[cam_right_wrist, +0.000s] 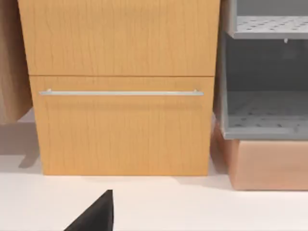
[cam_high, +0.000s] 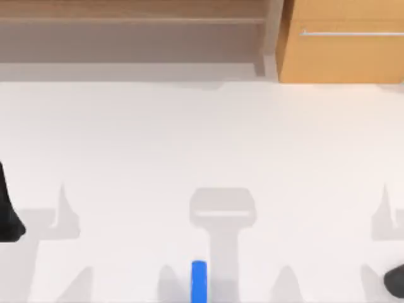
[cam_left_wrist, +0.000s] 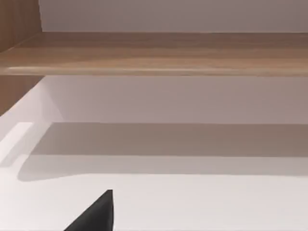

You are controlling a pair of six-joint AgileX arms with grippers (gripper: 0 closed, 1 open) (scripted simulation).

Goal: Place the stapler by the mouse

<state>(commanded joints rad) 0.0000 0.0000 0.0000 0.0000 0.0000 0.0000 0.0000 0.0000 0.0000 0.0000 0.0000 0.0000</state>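
Lying alone, one stapler (cam_high: 198, 281), seemingly half-cropped.

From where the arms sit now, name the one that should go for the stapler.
Probably right, narrowly. The stapler lies near the bottom centre; the mouse sits at the bottom right, so the right arm's side covers both pickup and drop-off.

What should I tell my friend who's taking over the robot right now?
Left gripper: parked at the table's left edge, holding nothing.
Right gripper: out of view past the right edge, holding nothing.
Stapler: blue, lying on the white table at the near edge, about the middle, untouched.
Mouse: on the table at the lower right.
Done: nothing yet.
Left: pick up the stapler and set it down beside the mouse.
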